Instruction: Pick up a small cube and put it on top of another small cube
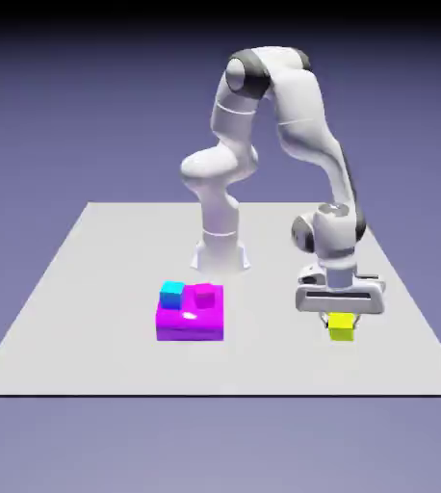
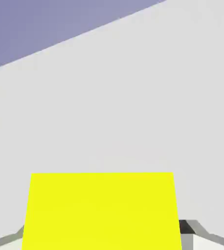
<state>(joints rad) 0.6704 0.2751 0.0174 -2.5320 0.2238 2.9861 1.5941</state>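
At about 4 o'clock on the table (image 1: 90, 289) in the exterior view, pinching the yellow cube (image 1: 341, 326) between the jaws. Gripping it from straight above, low over the surface; cannot tell whether lifted clear or resting. Fills the bottom of the hand view, with grey fingertips (image 2: 194, 228) pressed against both flanks and bare table beyond.

Judged as the grasp step, with lift and carry yet to come.

Over toward 9 o'clock from the held cube, well apart: a big magenta block (image 1: 190, 318) carrying a cyan cube (image 1: 172, 293) and a small magenta cube (image 1: 205, 297) side by side on top. Cannot find the orange cube in either view, possibly hidden behind something.

Next, probably: raise straight up, locate the orange target, travel over it, centre squarely, lower gently, and only then spread the jaws. Avoid brushing the cubes on the block.
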